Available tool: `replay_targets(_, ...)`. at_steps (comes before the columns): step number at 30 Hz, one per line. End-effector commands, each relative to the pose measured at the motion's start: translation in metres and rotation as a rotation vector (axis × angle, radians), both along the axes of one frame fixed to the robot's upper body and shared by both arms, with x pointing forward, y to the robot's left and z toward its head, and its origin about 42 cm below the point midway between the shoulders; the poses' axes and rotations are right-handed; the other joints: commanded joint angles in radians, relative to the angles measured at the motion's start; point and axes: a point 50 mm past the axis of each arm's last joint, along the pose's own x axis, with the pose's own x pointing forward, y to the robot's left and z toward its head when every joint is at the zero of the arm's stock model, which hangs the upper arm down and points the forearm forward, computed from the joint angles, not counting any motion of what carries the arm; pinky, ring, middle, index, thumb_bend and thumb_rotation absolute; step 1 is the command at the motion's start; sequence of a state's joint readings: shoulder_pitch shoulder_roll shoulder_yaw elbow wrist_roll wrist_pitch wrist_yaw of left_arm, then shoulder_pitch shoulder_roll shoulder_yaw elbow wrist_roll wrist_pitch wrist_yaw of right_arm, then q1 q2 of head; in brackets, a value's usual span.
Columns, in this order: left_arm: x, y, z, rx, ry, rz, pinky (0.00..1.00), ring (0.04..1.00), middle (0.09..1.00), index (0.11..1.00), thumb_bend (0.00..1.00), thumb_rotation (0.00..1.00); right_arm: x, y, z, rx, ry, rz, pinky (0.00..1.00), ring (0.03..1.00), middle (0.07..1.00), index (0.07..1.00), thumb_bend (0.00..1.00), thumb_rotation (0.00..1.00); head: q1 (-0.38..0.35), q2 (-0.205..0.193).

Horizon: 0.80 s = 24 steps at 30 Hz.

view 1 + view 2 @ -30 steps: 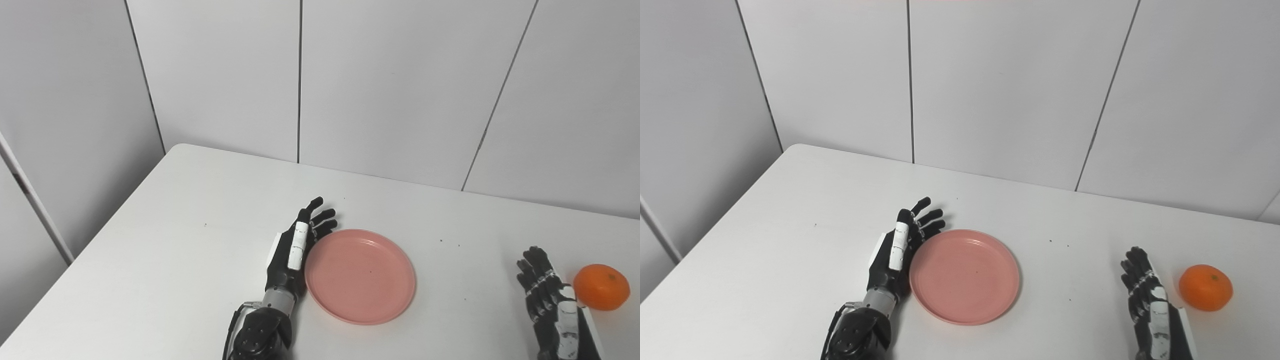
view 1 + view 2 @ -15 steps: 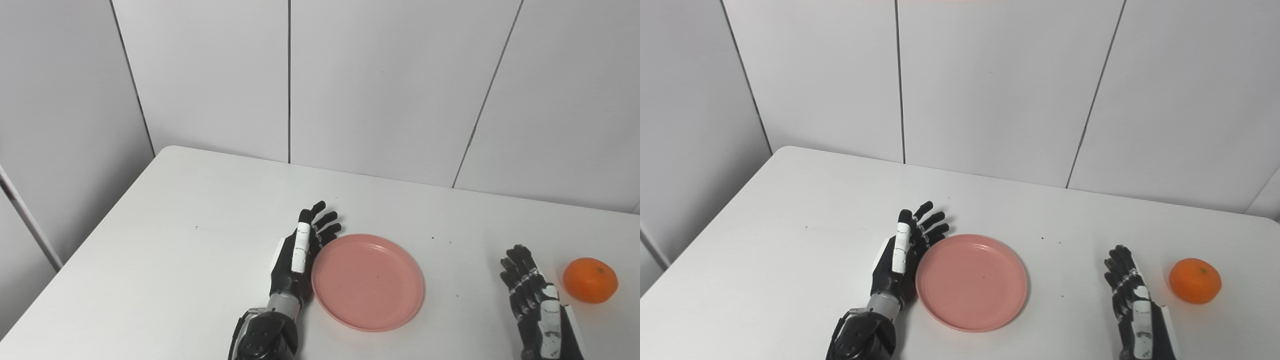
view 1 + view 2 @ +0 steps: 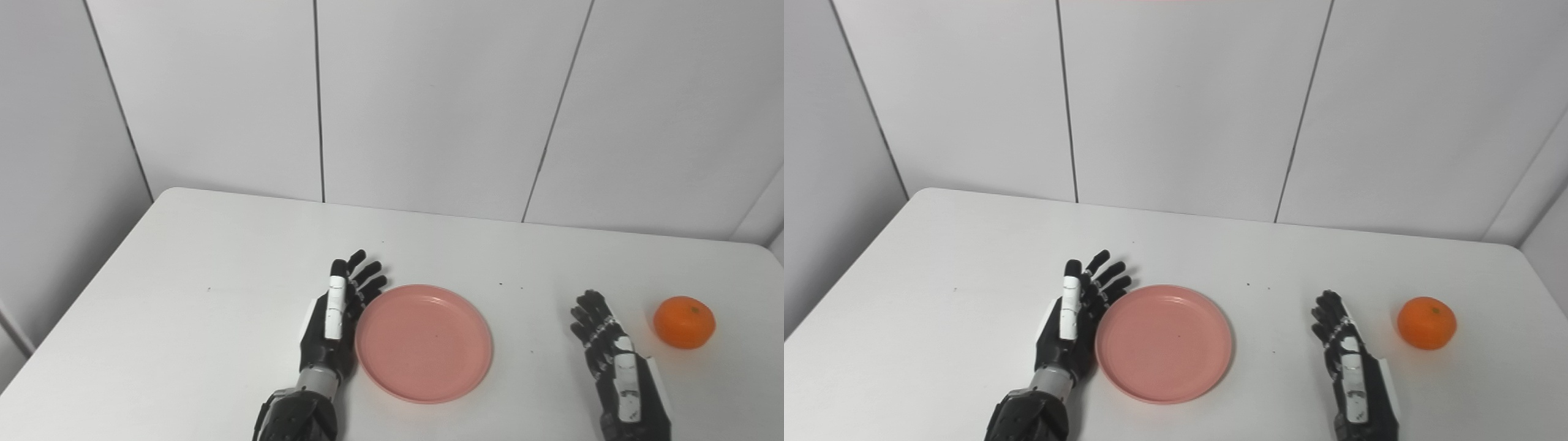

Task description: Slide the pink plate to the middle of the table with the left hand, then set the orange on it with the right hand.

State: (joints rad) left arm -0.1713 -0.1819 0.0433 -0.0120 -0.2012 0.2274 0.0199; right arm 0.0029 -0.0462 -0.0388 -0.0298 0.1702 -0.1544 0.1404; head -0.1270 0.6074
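The plate (image 3: 424, 343) was plain pink, the orange (image 3: 684, 322) bright orange, the table (image 3: 184, 318) white, and both hands (image 3: 334, 321) black with white patches.

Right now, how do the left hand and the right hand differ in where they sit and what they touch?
The left hand lies flat against the left rim of the pink plate; the right hand touches nothing, with bare table between it and the orange. The left hand sits nearer the table's middle, the right hand towards its right side. Both are open, empty, fingers pointing away from the robot.
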Motion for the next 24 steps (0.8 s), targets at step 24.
replay_targets(24,-0.004,0.037,-0.004,-0.065,-0.029,0.024,0.97,0.905,0.883,0.938,0.86,0.93,-0.019,0.052,-0.024,0.051,0.162,-0.015,0.94,0.916,0.909,0.885,0.92,0.94,-0.225,-0.003)
